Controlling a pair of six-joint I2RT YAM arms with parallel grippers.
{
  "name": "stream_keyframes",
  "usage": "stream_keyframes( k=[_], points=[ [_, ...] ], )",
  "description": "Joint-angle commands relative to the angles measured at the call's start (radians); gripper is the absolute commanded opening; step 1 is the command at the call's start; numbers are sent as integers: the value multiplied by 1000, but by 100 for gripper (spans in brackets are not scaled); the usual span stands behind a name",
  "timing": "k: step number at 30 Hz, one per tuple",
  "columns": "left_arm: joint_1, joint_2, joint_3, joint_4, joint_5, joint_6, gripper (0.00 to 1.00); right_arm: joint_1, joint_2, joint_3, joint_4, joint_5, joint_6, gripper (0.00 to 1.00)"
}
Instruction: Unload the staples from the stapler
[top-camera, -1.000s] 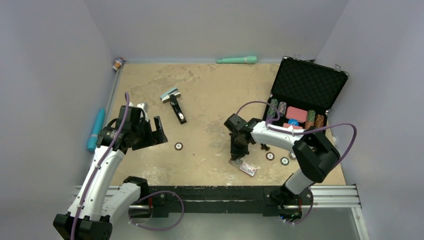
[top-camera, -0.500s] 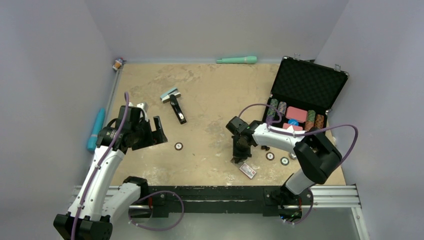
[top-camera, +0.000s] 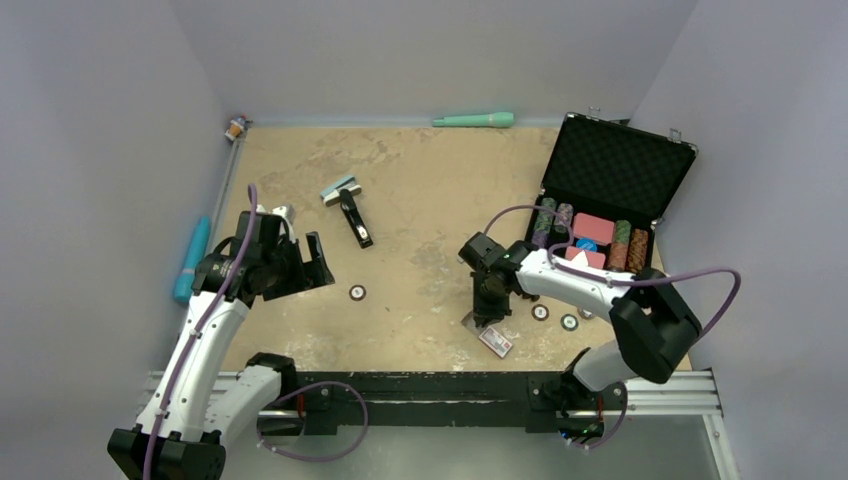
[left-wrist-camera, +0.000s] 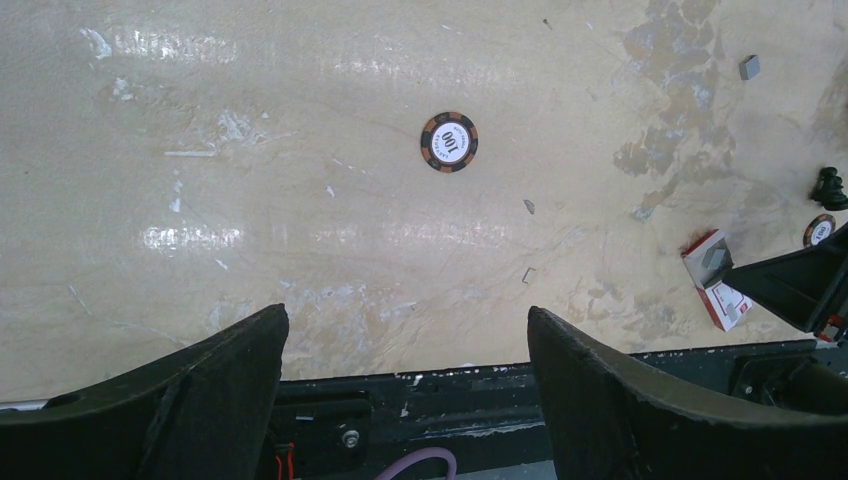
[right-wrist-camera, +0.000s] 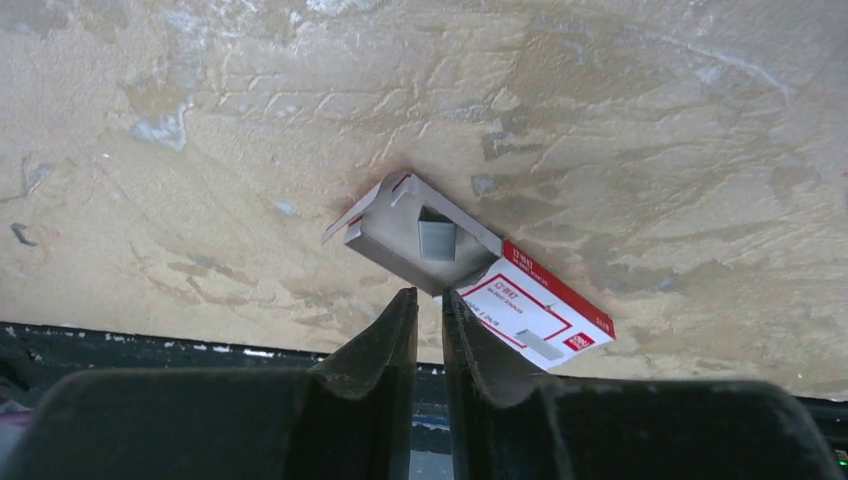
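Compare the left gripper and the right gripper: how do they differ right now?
The left gripper stands wide open; the right gripper shows only a slit between its jaws. The left hangs over bare table near a poker chip; the right hangs at the open staple box. Both hold nothing.

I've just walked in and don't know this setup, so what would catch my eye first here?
The open black case at the table's right rear stands out, its rows of poker chips showing colour. Next, the right claw, narrowly parted, is poised over a red-and-white staple box near the front edge, a short strip of staples lying in its opened end. The black stapler lies apart, left of centre.
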Motion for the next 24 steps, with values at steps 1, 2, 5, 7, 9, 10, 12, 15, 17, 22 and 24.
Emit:
stream_keyframes(
  k=[1, 2, 5, 7, 9, 10, 12, 15, 17, 22, 24],
  points=[
    [8, -7, -2, 25, -4, -1, 92, 4, -73, 79, -67, -3, -19, 22],
    [8, -7, -3, 26, -4, -1, 92, 5, -85, 105, -70, -7, -22, 25],
    [9, -7, -3, 25, -4, -1, 92, 5, -90, 205, -66, 2, -28, 36],
    [11, -7, -2, 26, -4, -1, 92, 2, -58, 264, -71, 16, -47, 42],
    [10, -8, -2, 26, -4, -1, 92, 2, -5, 315, -72, 47, -98, 46],
    [12, -9, -3, 25, -5, -1, 92, 3, 28, 343, -76, 65, -121, 48],
    [12, -11, -2, 25, -6, -3, 92, 2, 85, 388, -82, 111, -164, 53],
    [12, -19, -2, 26, -9, -4, 92, -8, 148, 436, -59, 189, -216, 57],
    [12, -23, -2, 25, -12, -4, 92, -22, 182, 459, -40, 220, -248, 59],
    [12, -36, -4, 24, -27, -9, 92, -35, 229, 489, 32, 349, -301, 62],
    [14, -42, -4, 26, -28, -9, 92, -35, 208, 466, 107, 393, -329, 63]
  ],
)
